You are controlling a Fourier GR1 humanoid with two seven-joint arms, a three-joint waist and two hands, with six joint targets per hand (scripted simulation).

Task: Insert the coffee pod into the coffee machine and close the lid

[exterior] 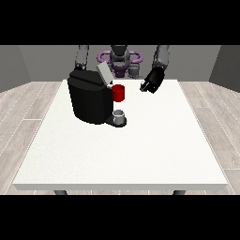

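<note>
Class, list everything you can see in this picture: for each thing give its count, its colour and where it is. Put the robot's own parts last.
Table: one, white, filling the middle of the view.
Coffee machine: one, black, on the table left of centre, towards the robot's side.
Lid: one, grey, on top of the machine, tilted up and open.
Red part: one, red, at the machine's right side, near its top; whether it is the pod cannot be told.
Cup: one, grey, on the machine's base below the red part.
Floor: pale wood planks, around the table.
Hand at the view's right: one, black, above the table's far edge, right of the machine, holding nothing.
Arm at the view's left: one, grey, behind the machine; its hand is hidden.
</note>
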